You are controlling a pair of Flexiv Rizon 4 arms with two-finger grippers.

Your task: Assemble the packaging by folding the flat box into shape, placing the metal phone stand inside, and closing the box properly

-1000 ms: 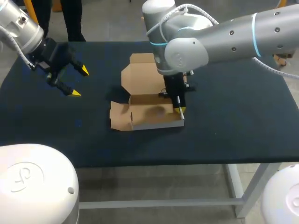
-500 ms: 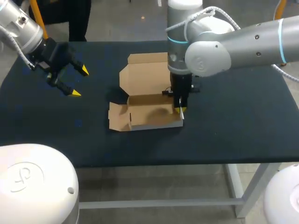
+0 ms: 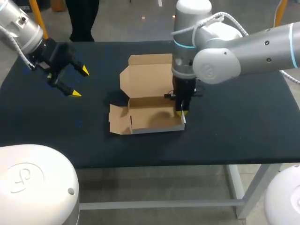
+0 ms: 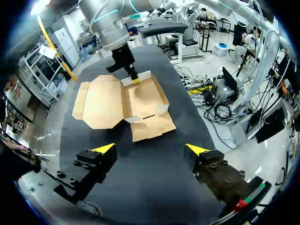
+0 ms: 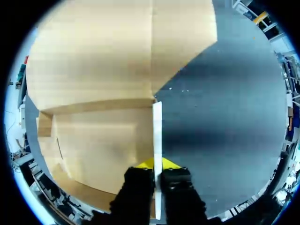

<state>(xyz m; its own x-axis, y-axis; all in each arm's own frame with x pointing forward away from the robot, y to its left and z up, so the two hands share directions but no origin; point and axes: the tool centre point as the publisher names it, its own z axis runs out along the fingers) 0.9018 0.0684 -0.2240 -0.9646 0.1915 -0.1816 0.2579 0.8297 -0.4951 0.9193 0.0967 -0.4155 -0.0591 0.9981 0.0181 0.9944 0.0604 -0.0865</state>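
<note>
Brown cardboard box [image 3: 150,101] sits half-folded on the black desk [image 3: 234,126]. The right end effector [image 3: 182,112] is clamped on its side wall [image 5: 157,136]. The left end effector [image 3: 79,82] hovers well apart from the box, fingers spread.

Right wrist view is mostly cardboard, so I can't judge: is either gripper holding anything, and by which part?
The right gripper pinches the box's upright right side wall; the left gripper is open and empty.

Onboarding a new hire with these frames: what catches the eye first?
The half-folded cardboard box at the middle of the table, lid lying open behind it. The right gripper points straight down and pinches the box's right side wall. The left gripper hangs open over the table's left part, apart from the box.
</note>
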